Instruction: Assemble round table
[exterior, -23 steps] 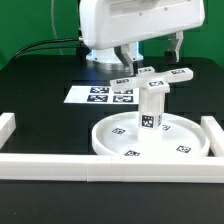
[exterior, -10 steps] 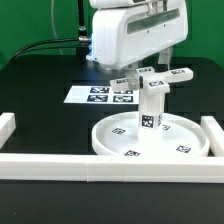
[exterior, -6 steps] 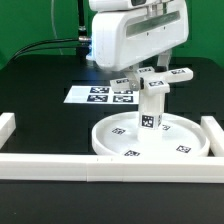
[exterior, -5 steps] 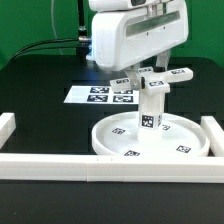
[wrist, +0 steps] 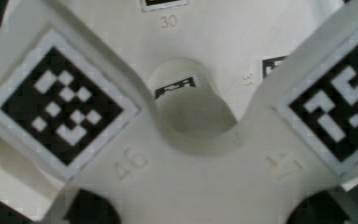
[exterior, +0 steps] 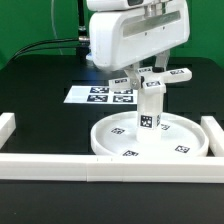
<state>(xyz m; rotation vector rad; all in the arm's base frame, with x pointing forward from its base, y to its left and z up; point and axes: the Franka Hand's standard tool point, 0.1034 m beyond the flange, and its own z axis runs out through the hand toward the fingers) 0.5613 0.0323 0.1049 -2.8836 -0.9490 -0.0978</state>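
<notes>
A: What stands on the black table?

B: A large round white plastic disc with a raised rim lies flat near the front, with black-and-white square tags on its face. A short white cylindrical post rises upright from about its middle, a tag on its side. On top of the post sits a smaller white cross-shaped plastic piece, its arms spreading out level, each with a tag at the end.

A: And the arm?

B: Its bulky white head hangs right above and behind the cross. The two-finger gripper reaches down to the cross, but the housing and the cross arms hide most of the fingers in the exterior view.

A: So, spread or closed? Holding anything?

B: Partly closed, holding the cross-shaped piece. The wrist view looks straight down on the cross-shaped piece, very close: two tagged arms splay out to either side, and the gap between them shows the post and disc below. The black fingertips show at the bottom left and right there, on either side of the cross.

A: What else is around?

B: A flat white marker board printed with tags lies on the table behind the disc, toward the exterior view's left. Long white border bars run along the front and up both sides, just beside the disc's rim at the front.
</notes>
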